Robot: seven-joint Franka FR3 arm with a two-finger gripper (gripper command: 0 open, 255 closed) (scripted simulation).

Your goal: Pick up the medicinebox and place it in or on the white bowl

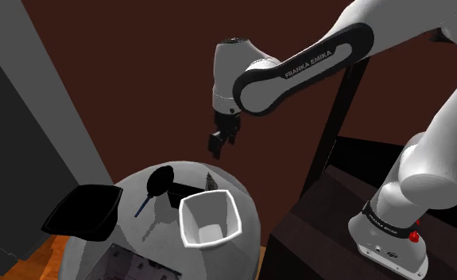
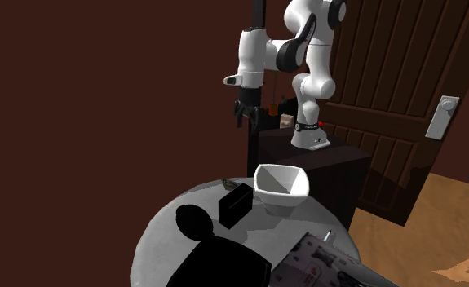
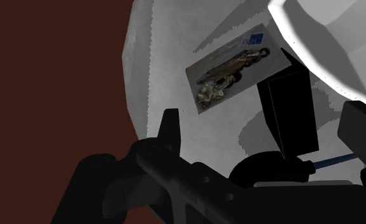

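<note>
Claw: my gripper (image 1: 221, 147) is empty, its two fingers standing apart with nothing between them.

Medicine box: the thin printed medicinebox (image 3: 235, 70) with the blue label sits on the round grey table (image 1: 246, 232), close to the far rim. It is just behind the white bowl (image 1: 183, 223) in the shoulder view. I cannot tell whether it lies flat or stands on an edge.

Neighbours: a black box (image 2: 235, 204) stands upright just beside the medicinebox, on its near side. A dark ladle (image 1: 159, 179) and a black tray (image 1: 83, 211) lie toward the shoulder view's left.

Risk, collision: coming down, one finger could strike the black box, because it stands so close to my target.

Risk, loss: a nudge outward could push the medicinebox off the table, since the rim is near it.

Risk, grip: the box looks thin, so my fingers may scrape the tabletop or pinch too little.

Arm pose: my forearm reaches out high from the stand and the wrist is bent downward. The claw hangs above the table's far side, well clear of everything.
</note>
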